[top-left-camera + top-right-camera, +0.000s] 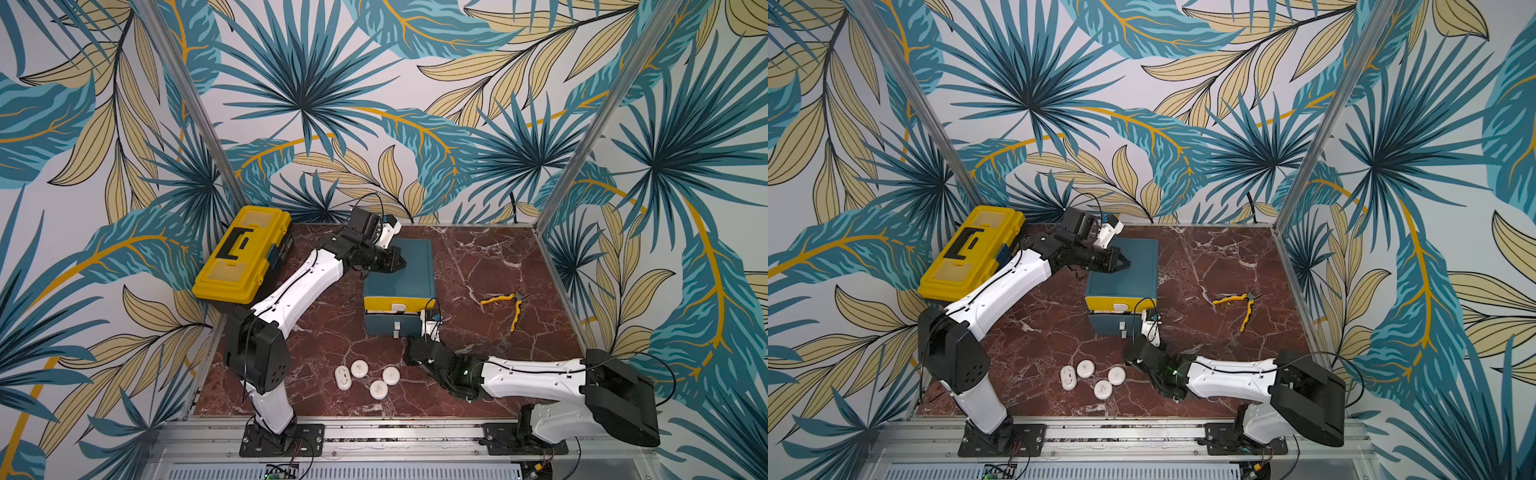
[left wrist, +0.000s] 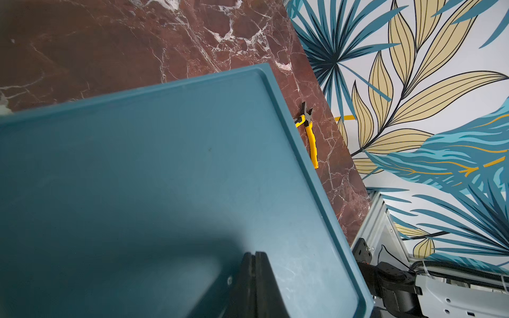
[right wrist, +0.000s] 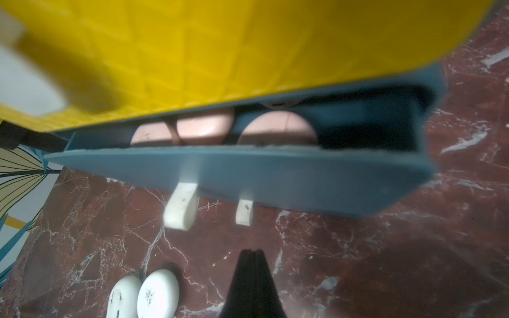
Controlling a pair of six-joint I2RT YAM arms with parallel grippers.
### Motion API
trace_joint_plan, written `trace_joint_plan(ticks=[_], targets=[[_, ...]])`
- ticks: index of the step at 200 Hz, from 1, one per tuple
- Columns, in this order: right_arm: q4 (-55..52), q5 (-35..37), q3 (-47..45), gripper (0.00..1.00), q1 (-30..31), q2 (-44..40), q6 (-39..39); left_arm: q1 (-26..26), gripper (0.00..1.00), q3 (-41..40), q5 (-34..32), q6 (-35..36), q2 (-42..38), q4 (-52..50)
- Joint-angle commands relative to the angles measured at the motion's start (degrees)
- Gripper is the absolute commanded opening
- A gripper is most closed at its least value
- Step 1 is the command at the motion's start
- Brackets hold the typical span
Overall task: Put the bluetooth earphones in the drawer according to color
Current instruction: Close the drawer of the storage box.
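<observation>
Small teal three-drawer plastic cabinet (image 1: 415,270) with a yellow top front is set mid-way on the red-brown marble worktop (image 1: 478,266), fronts turned toward the arm bases. The left fingers (image 2: 248,267) are seen pressed flat together with nothing gripped, poised over the cabinet's top panel near its middle. Contact with the panel cannot be told. The right fingers (image 3: 246,269) are likewise closed tight and empty. They are held low over the worktop just in front of the drawer fronts, tips pointed at them.

The teal middle drawer (image 3: 248,170) is found partly open. Three peach-pink oval earphone cases (image 3: 203,125) are seen inside it, two overlapping, one a little apart. Two white tab handles (image 3: 181,209) are shown on the teal fronts.

Four white oval earphone cases (image 1: 359,368) are left loose on the worktop in front of the cabinet, toward the left arm's base, clustered close.

A yellow-and-black plastic toolbox (image 1: 243,253) is placed at the rear left corner, lid closed. Yellow-handled pliers (image 1: 505,305) are laid spread open on the right arm's side, well apart from the cabinet.
</observation>
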Motion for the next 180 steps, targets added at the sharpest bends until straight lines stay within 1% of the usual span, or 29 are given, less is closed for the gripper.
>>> trace_joint_plan(ticks=[1,31,48,81,93,116,153,180], targets=[[6.0,8.7,0.7,0.0,3.5,1.8,-5.2,0.2,0.06,-1.0,-5.4,2.5,2.3,-10.8],[7.9,14.5,1.1,0.0,7.2,2.8,-7.9,0.1,0.06,-0.8,-7.1,4.0,3.0,-12.3],[7.6,16.9,1.5,0.0,7.3,3.5,-8.7,0.1,0.06,-0.8,-7.5,4.5,3.5,-13.0],[6.9,22.5,4.0,0.0,7.0,6.8,-12.8,0.1,0.05,-0.6,-7.6,4.8,4.1,-13.2],[5.1,22.7,5.8,0.0,6.5,8.7,-13.6,0.1,0.05,-0.5,-7.2,4.7,4.4,-13.2],[5.1,23.0,7.2,0.0,5.2,11.1,-14.3,0.1,0.05,-0.4,-6.9,4.4,4.6,-13.1],[5.7,23.9,7.3,0.0,3.0,11.7,-15.1,0.1,0.04,-0.8,-6.5,4.5,4.7,-13.1],[5.1,22.5,7.8,0.0,0.7,12.0,-15.0,0.1,0.04,-1.0,-6.3,4.6,4.8,-13.2]])
